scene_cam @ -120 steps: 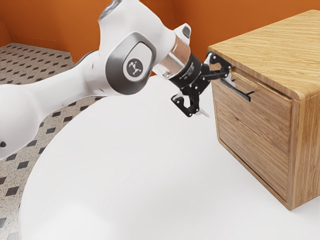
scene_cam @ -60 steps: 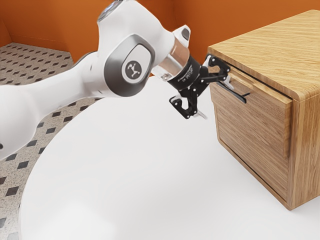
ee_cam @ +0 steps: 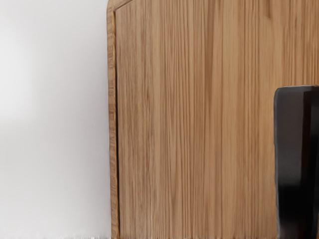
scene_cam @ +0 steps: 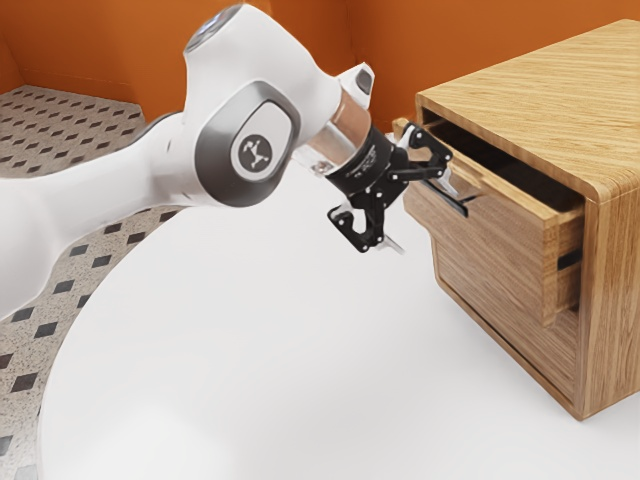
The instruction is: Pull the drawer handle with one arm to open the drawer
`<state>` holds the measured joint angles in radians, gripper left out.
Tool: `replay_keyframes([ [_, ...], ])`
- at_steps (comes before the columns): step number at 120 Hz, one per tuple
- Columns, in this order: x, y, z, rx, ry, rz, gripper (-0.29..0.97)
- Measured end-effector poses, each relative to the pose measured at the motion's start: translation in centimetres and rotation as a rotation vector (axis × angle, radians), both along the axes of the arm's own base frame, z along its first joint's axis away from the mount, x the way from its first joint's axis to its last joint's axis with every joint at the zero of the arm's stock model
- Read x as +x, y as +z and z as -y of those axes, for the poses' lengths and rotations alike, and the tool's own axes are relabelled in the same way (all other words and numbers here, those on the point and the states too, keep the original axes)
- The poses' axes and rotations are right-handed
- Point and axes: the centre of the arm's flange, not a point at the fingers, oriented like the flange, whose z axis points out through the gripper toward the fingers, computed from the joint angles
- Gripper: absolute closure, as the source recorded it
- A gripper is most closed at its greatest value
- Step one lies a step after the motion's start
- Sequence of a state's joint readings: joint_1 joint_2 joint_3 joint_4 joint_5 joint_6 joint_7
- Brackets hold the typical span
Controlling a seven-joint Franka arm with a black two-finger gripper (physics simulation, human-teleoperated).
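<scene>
1. Where the white bench (scene_cam: 250,350) reaches toward the exterior view's right, a wooden cabinet (scene_cam: 560,100) stands on it.
2. Its top drawer (scene_cam: 500,245) juts partway out of the cabinet, with a dark gap showing behind the front panel.
3. A dark bar handle (scene_cam: 447,193) runs across the upper part of the drawer front.
4. At that handle, the hand (scene_cam: 418,200) has its fingers spread wide apart. The upper finger (scene_cam: 432,150) sits against the handle's end, and the lower one hangs clear above the bench, so nothing is clamped.
5. In the wrist view, wood grain is close ahead with the white bench beside it, and there is an upright black shape (ee_cam: 296,164) I cannot identify.
</scene>
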<state>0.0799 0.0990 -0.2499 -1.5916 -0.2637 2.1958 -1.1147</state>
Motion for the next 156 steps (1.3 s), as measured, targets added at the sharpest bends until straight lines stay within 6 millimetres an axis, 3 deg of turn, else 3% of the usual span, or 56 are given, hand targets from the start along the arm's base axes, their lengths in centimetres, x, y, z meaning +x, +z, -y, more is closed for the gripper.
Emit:
replay_keyframes([
  [58, -4.4, 0.0, -0.8, 0.033, 0.017, -0.019, 0.0],
  [89, -5.7, 0.4, -3.9, 0.007, 0.052, -0.024, 0.0],
  [156, -9.4, -0.1, -5.4, -0.02, 0.058, -0.047, 0.0],
])
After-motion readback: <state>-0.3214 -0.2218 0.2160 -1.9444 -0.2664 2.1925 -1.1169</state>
